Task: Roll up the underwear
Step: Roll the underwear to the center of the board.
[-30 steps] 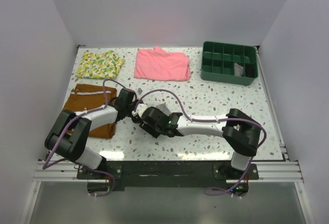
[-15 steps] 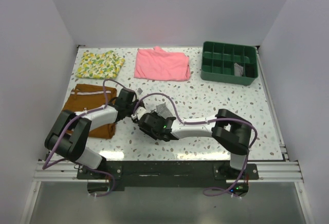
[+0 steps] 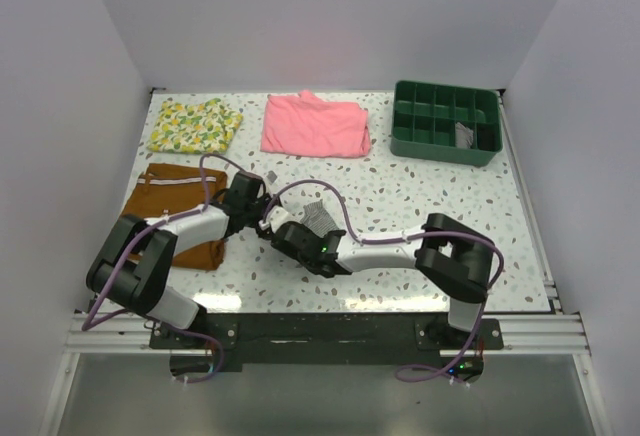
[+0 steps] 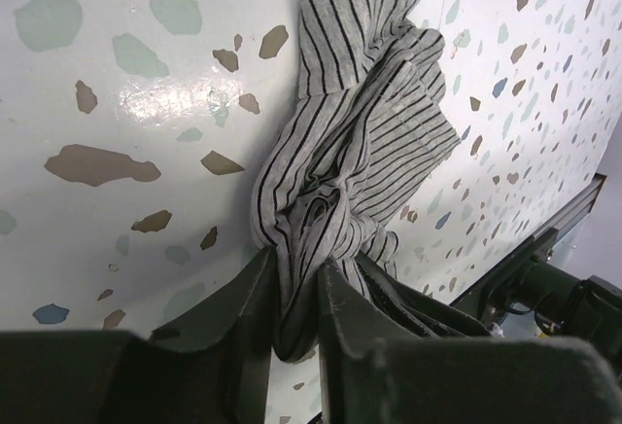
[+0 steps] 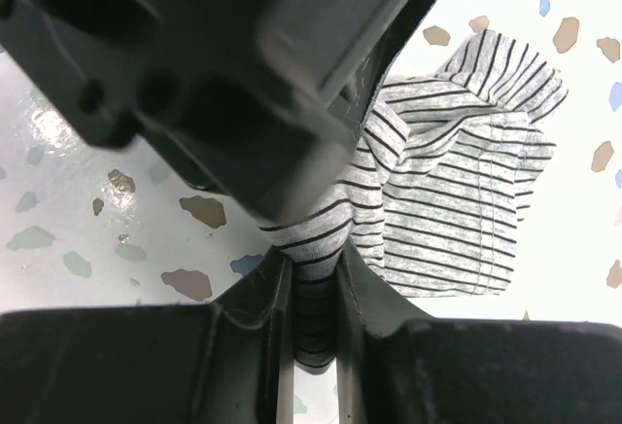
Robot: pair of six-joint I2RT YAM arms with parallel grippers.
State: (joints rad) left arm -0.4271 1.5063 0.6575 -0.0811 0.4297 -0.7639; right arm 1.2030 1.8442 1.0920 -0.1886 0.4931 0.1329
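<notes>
- A yellow lemon-print folded cloth (image 3: 193,124) lies at the far left corner of the speckled white surface (image 3: 450,206). It has no part in the task.
- Rust-brown shorts with white trim (image 3: 165,194) lie along the left edge, partly under the left arm, and are untouched.
- The left gripper (image 4: 294,293) is nearly closed, its two dark fingers pinching a gathered wad of striped fabric at the garment's end.
- The grey-and-white finely striped knit underwear (image 4: 360,142) sits near the middle of the surface, towards the near edge. It is crumpled into loose folds that fan away from the pinched end, and the rest rests on the surface.
- The right gripper (image 5: 313,293) is also closed down to a narrow gap, clamping a tuck of the same underwear just beside the left gripper's hold. The two grippers are crowded together.
- Judged from this, the roll is barely begun. One end is bunched rather than turned over neatly, no tight cylinder shows, and most of the fabric is left to wind up.
- A pink folded garment (image 3: 315,124) lies at the far edge, well apart.
- A dark green compartmented plastic tray (image 3: 402,126) stands at the far right corner, with something small and grey in one right-hand cell.
</notes>
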